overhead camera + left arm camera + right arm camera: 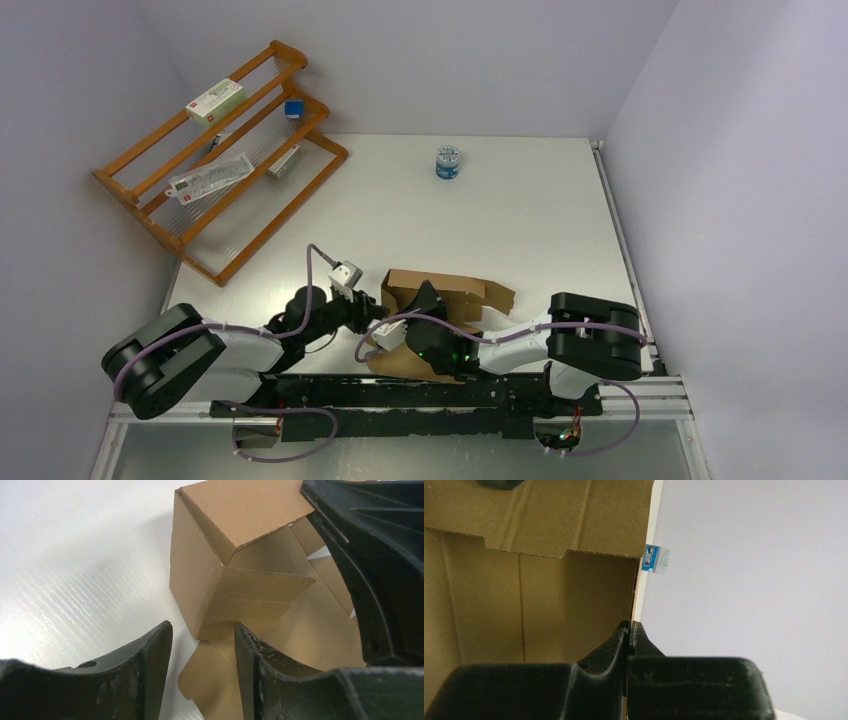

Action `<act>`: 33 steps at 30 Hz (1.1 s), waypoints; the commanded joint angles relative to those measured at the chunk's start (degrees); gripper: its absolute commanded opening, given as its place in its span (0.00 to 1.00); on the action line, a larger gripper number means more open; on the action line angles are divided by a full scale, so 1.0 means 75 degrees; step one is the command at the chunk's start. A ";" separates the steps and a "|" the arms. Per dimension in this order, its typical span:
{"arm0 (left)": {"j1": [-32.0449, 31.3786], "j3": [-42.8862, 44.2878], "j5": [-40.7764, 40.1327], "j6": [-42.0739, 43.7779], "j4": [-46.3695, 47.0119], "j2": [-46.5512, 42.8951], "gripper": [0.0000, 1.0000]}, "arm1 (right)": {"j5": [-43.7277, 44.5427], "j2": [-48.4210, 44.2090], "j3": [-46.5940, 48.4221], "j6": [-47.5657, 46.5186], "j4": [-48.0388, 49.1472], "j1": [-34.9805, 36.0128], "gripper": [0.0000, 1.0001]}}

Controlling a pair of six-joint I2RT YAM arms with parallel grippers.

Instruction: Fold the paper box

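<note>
paper box (470, 292), long axis seemingly left-right

You have on hand:
- Paper box (235, 587): brown corrugated cardboard, matt, with raw cut edges.
- Table (75, 580): white and smooth, with a faintly grained sheen.
- Left gripper (202, 630): black hard plastic, matt, finger edges scuffed grey.
- Rack (285, 52): orange-toned wood with a lightly glossy, varnished look.

Your white counter (520, 220) under soft even light, pale lilac walls (420, 60) on three sides, wooden rack (225, 155) leaning far left
</note>
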 commanded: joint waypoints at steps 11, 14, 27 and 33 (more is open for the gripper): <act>-0.0845 0.0095 -0.1953 0.0608 0.2044 0.1147 0.54 | 0.0022 0.0358 -0.0166 -0.0208 0.0306 0.0241 0.00; -0.1018 0.0006 -0.1928 0.0612 0.2796 0.1632 0.53 | 0.0067 0.0502 -0.0179 -0.0268 0.0515 0.0335 0.00; -0.1500 0.0284 -0.4062 0.0754 0.4032 0.2702 0.44 | -0.0138 0.0949 0.0017 -0.1135 0.1611 0.0369 0.00; -0.1512 0.0457 -0.4697 0.0795 0.4596 0.3265 0.41 | -0.0207 0.1154 0.0014 -0.1328 0.2186 0.0300 0.00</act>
